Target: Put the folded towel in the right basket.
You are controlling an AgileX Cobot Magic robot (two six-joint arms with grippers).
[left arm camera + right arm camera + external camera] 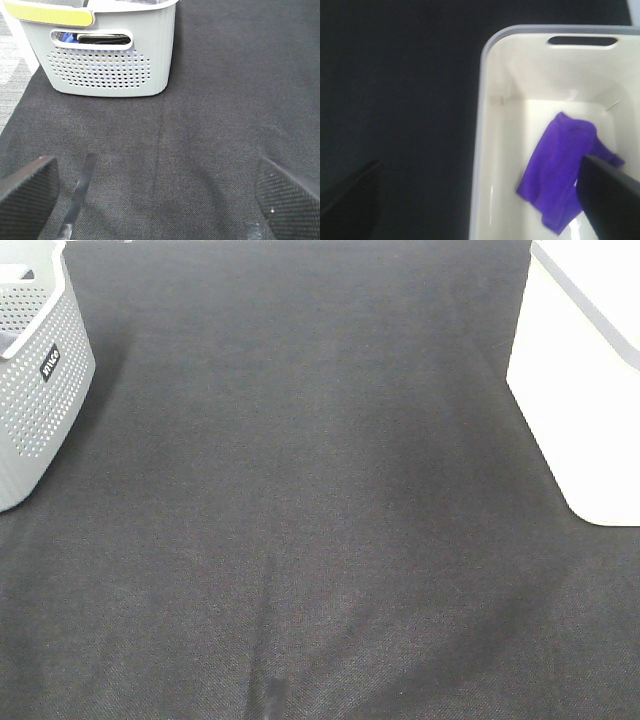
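The purple towel [560, 170] lies on the floor of the white right basket [485, 125], seen only in the right wrist view. My right gripper [480, 210] hangs above the basket's near wall, open and empty. One dark finger [612, 197] covers a corner of the towel. In the exterior high view only the white basket's outer side [575, 390] shows at the right edge, and neither gripper is in that view. My left gripper [157, 200] is open and empty, well above the black mat, facing the grey basket.
A grey perforated basket [35, 390] stands at the far left; the left wrist view [110, 65] shows dark items inside it through its handle slot. A black mat [300, 510] covers the table between the two baskets.
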